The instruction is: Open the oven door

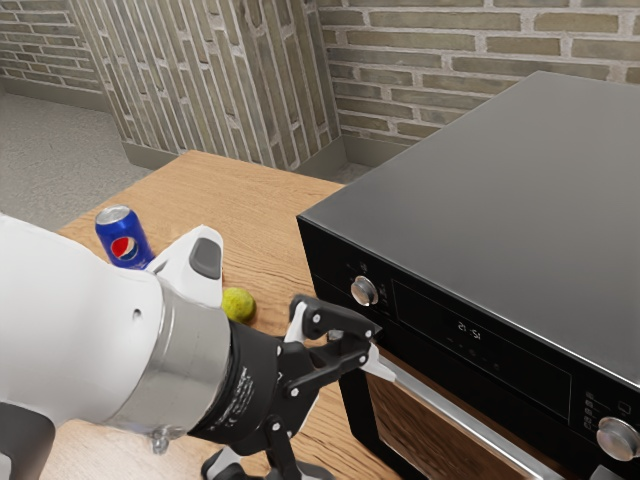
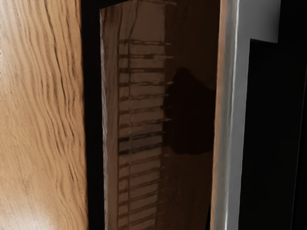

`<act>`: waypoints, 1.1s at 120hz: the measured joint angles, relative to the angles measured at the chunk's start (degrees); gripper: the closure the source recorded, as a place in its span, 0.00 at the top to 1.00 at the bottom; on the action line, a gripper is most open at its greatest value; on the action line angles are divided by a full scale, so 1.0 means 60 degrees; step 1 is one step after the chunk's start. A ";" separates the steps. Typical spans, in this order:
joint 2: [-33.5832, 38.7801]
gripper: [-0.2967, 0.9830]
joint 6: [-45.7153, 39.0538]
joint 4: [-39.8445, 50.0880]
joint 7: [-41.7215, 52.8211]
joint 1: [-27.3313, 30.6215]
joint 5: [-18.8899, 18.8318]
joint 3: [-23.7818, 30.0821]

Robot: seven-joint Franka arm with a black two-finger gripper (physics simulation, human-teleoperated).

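Black gripper (image 1: 352,408) spread wide, one finger near an end of the silver handle (image 1: 460,417), oven door (image 1: 420,428) closed, oven (image 1: 490,190) standing on wooden counter (image 1: 205,185), blue can (image 1: 128,243) and yellow-green fruit (image 1: 238,304) beyond the arm.

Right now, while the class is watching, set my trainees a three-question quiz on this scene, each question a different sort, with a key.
1. Multiple choice: which thing stands upright on the wooden table? (a) a mug (b) a blue can (c) a bottle
2. True or false: on the oven, the metal handle runs below the lit display.
3. Fill in the number: the exterior view shows ___ round knobs on the oven's front.

Key: 1 b; 2 true; 3 two
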State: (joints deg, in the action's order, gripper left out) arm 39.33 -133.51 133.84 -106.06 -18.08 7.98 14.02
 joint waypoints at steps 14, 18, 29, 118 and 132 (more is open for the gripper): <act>-0.0517 0.77 -0.0218 -0.0109 -0.0352 0.0073 0.0030 0.0032; -0.0600 0.77 -0.0279 -0.0116 -0.0426 0.0102 0.0041 0.0034; -0.0709 0.77 -0.0411 -0.0073 -0.0610 0.0125 0.0064 0.0046; 0.8642 0.77 -0.0341 0.4684 0.0271 0.3991 0.6365 0.6425; 1.0279 0.77 0.0317 0.4916 0.0642 0.3841 0.6995 0.6926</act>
State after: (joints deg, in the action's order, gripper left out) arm 101.00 -131.61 163.34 -102.21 4.97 49.96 55.58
